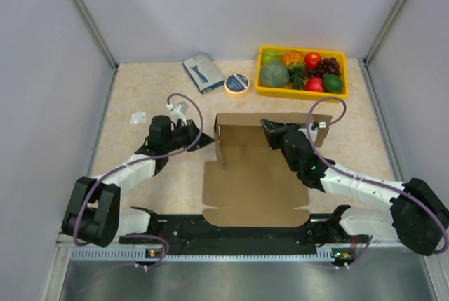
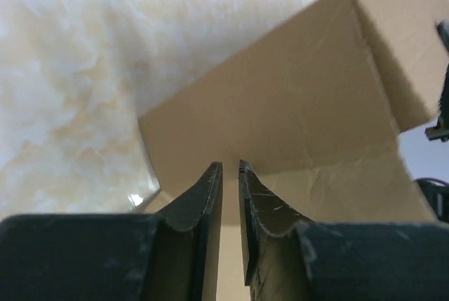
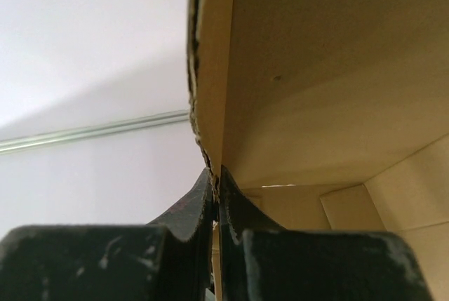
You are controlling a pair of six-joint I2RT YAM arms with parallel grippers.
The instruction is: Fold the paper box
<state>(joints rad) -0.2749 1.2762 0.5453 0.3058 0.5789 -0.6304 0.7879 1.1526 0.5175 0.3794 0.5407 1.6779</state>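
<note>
The paper box [image 1: 252, 189] is plain brown cardboard lying mid-table, its near panel flat and its back wall standing upright. My right gripper [image 1: 269, 127] is shut on the top edge of that back wall. In the right wrist view its tips [image 3: 216, 171] pinch the cardboard edge [image 3: 210, 69]. My left gripper [image 1: 208, 139] is at the box's left side flap. In the left wrist view its jaws [image 2: 231, 164] stand a narrow gap apart, pointing at the cardboard [image 2: 295, 97], with nothing clearly clamped between them.
At the back right stands a yellow fruit tray [image 1: 302, 94]. A tape roll [image 1: 237, 84] and a blue-grey packet [image 1: 203, 71] lie behind the box. A small white piece [image 1: 137, 117] sits on the far left. A black rail [image 1: 238, 229] runs along the near edge.
</note>
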